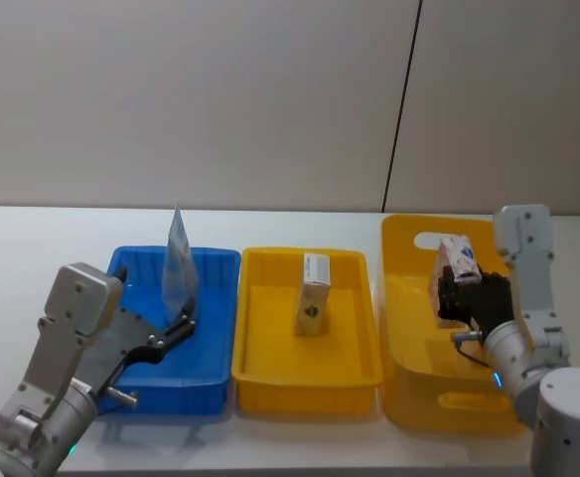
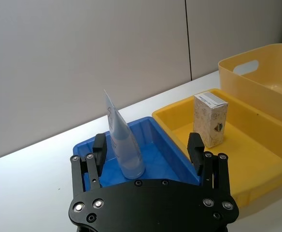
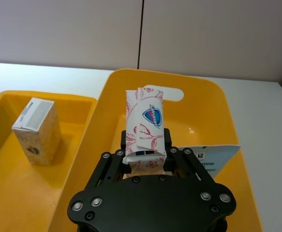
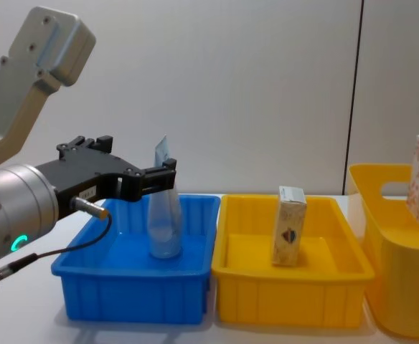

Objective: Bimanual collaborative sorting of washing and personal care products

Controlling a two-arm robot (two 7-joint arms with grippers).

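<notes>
Left gripper [image 2: 150,150] hovered over blue bin [image 1: 216,343], fingers spread wide, tube [image 2: 121,145] upright at its 12 o'clock, apparently just set down. Right gripper [image 3: 148,157] clamped patterned carton [image 3: 146,128] above tall yellow bin [image 3: 228,121], likely for setting down inside.

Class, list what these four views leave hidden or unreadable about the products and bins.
- Carton with red-blue pattern: its lower end is hidden by the right gripper in the right wrist view, and the chest view's edge cuts it.
- Pale card in the tall yellow bin: print too small.
- Beige carton: label too small to read.
</notes>
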